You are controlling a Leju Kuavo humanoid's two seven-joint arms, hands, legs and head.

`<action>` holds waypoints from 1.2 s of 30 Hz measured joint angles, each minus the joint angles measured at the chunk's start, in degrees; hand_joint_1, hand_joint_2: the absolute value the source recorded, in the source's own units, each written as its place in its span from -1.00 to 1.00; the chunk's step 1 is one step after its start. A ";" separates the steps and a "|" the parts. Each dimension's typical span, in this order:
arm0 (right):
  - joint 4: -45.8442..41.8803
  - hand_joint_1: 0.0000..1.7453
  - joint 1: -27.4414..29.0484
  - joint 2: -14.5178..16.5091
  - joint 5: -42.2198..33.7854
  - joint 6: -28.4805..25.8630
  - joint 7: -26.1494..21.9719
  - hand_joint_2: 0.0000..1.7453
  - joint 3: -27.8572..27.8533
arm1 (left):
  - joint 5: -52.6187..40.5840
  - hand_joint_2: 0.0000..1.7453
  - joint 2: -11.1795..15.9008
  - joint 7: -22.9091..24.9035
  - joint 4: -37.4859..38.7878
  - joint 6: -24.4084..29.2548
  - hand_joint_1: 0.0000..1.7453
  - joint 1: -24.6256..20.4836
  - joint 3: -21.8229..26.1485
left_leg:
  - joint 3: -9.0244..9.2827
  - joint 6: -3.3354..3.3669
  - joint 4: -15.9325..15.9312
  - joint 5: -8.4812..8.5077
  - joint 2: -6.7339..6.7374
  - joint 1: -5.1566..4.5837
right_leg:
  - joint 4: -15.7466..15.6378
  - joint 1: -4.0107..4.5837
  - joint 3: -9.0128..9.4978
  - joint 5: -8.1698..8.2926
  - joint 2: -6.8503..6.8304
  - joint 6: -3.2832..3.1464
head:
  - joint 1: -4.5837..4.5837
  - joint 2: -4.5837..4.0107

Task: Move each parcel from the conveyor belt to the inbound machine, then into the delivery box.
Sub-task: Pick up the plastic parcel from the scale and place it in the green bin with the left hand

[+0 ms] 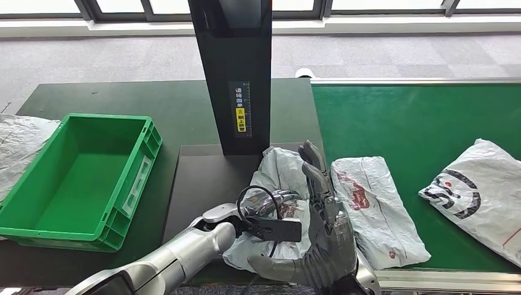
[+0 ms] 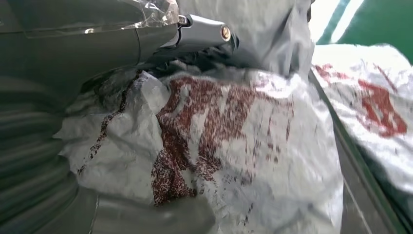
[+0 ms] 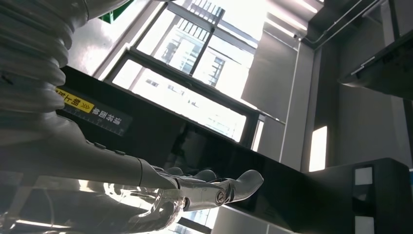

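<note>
A crumpled grey parcel (image 1: 279, 169) with red print lies on the black plate (image 1: 199, 184) of the inbound machine, at the foot of its black column (image 1: 236, 74). My left hand (image 1: 273, 206) reaches in from the lower left and grips it. In the left wrist view the parcel (image 2: 219, 131) sits between a finger (image 2: 204, 31) and the thumb. My right hand (image 1: 322, 209) stands against the parcel's right side with its fingers stretched out, holding nothing. The right wrist view shows those fingers (image 3: 214, 192) straight, with the column behind.
Two more parcels lie on the green conveyor belt (image 1: 418, 117): one with red print (image 1: 375, 209) just right of my right hand, one with black print (image 1: 479, 184) at the far right. A green crate (image 1: 147, 147) stands left of the plate, with a grey bag (image 1: 18, 147) beyond it.
</note>
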 joint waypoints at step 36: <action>5.93 -1.00 -9.70 -7.77 -14.61 -17.61 -5.15 1.00 5.38 | 6.18 1.00 3.47 -6.75 -10.86 17.47 1.00 5.98 8.83 | -0.13 -0.01 0.04 0.05 -0.06 0.00 | 0.01 0.00 -0.09 0.04 -0.02 0.03 | 0.00 0.00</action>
